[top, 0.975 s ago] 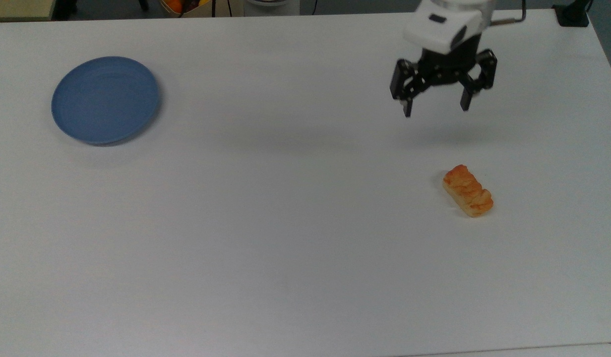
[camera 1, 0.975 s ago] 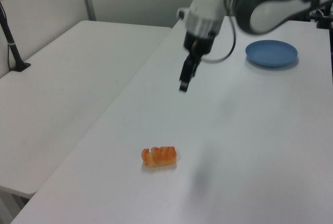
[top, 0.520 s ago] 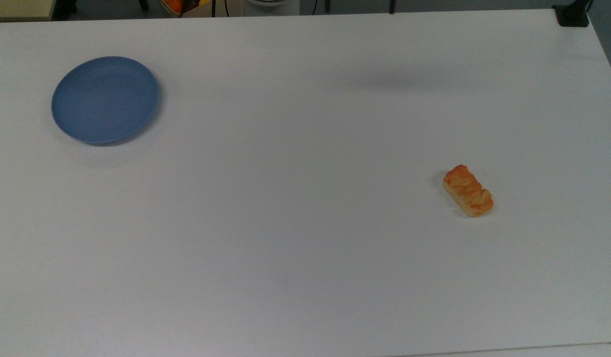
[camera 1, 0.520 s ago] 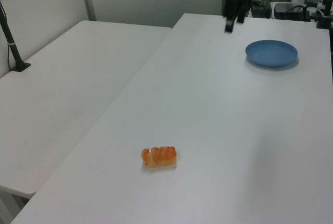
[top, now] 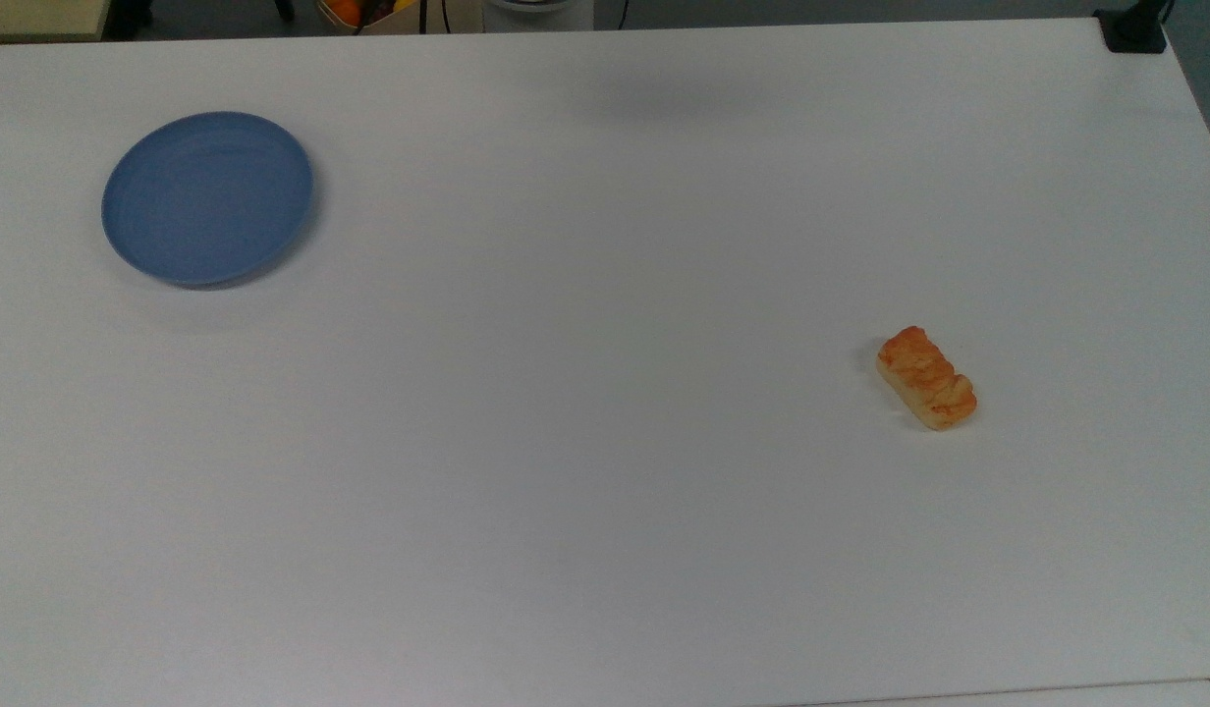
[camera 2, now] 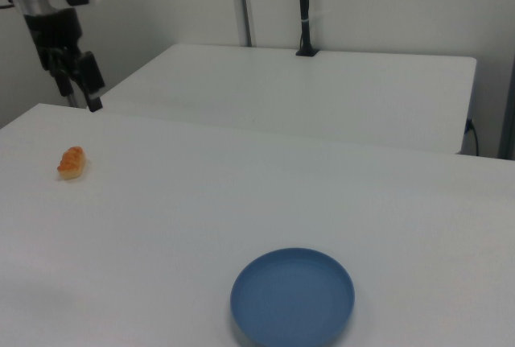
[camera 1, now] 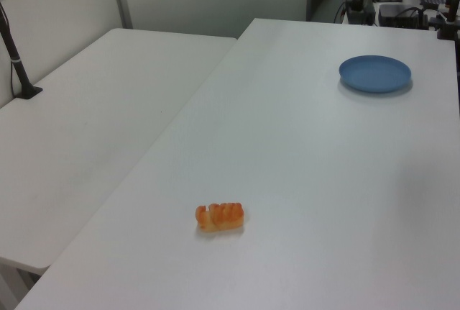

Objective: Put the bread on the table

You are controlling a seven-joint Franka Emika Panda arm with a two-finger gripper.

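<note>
Golden-orange, ridged bread roll (top: 926, 378) lay flat on the plain white counter (top: 585, 471), well apart from the round blue plate (top: 208, 197). The black two-finger pincer (camera 2: 78, 87) hung raised beyond the counter's edge, gripping nothing, its gap too unclear to judge. Little risk remained; only a returning sweep could nudge the roll.
</note>
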